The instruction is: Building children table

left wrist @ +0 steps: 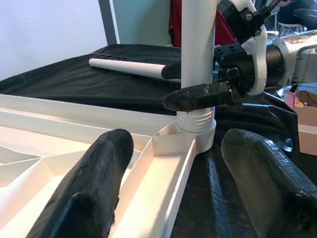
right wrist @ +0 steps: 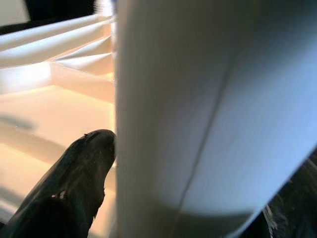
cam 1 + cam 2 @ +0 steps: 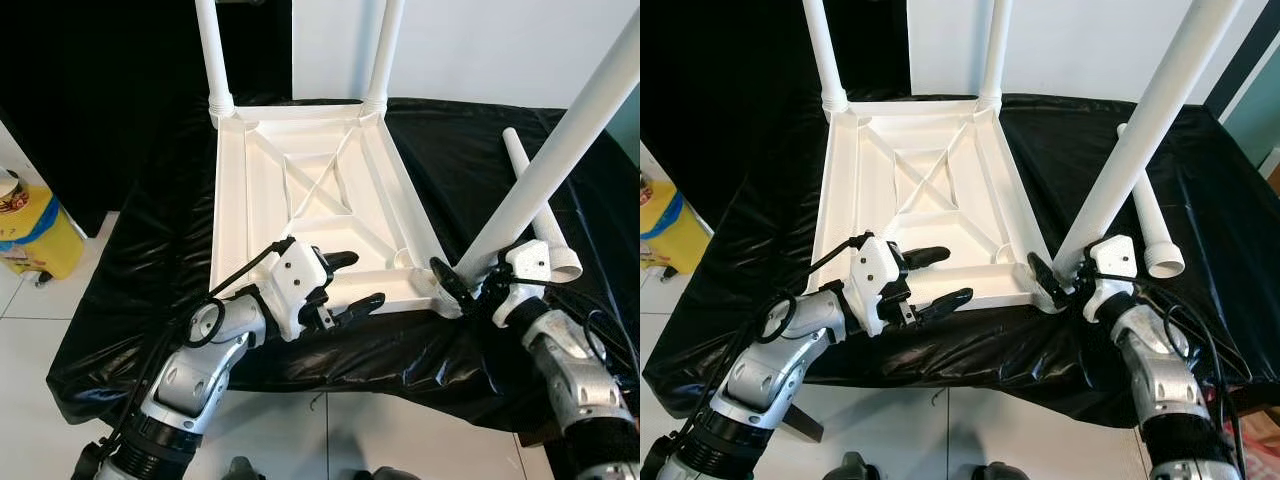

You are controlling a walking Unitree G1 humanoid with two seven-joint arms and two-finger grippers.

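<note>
The white tabletop (image 3: 300, 190) lies upside down on the black-covered table. Two white legs (image 3: 212, 50) stand in its far corners. A third leg (image 3: 560, 150) stands in the near right corner socket (image 1: 195, 131), and my right gripper (image 3: 468, 272) is shut on it just above the socket. In the right wrist view the leg (image 2: 208, 109) presses against one black finger (image 2: 74, 183). My left gripper (image 3: 358, 281) is open, its fingers (image 1: 94, 178) straddling the tabletop's near rim without touching it. A fourth leg (image 3: 540, 205) lies loose on the cloth to the right.
Black plastic sheeting (image 3: 160, 260) covers the work table and hangs over its front edge. A yellow container (image 3: 30, 230) stands on the tiled floor to the left. A white wall (image 3: 480, 40) is behind the table.
</note>
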